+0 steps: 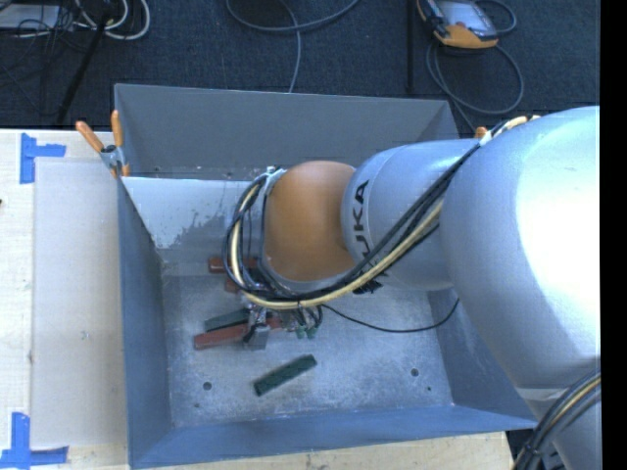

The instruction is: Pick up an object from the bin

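- Two flat pieces at the gripper (261,325): a reddish-brown strip (214,340) lying on the floor of the bin (147,360), left of centre, and a dark grey-green piece (225,319) just behind it. Right ends of both tucked under the tool (actual contact hidden).
- Grip state: not to be made out. Tool tip masked from above by the orange cover (302,218) and by the yellow-and-black cables (240,233) looped round the wrist. Nothing seen clamped.
- Probable reason for the low, steep pose: approach from straight above onto the strip's right end, judged the likeliest candidate for the pick. Lift not yet made, both pieces flat on the metal.
- Small green bit (305,330) just right of the tool (loose thing or part of the wrist, unclear).
- Dark green bar (285,374) near, toward the front wall, lying diagonally, apart from the tool and out of its way.
- Small brown piece (215,262) farther back, by the foot of the sloped rear wall, partly behind the cables.
- No heap anywhere. Chief hindrance, by judgement, not a neighbouring object but the closeness of the two pieces: risk of catching both, or of the strip sliding on the smooth floor.
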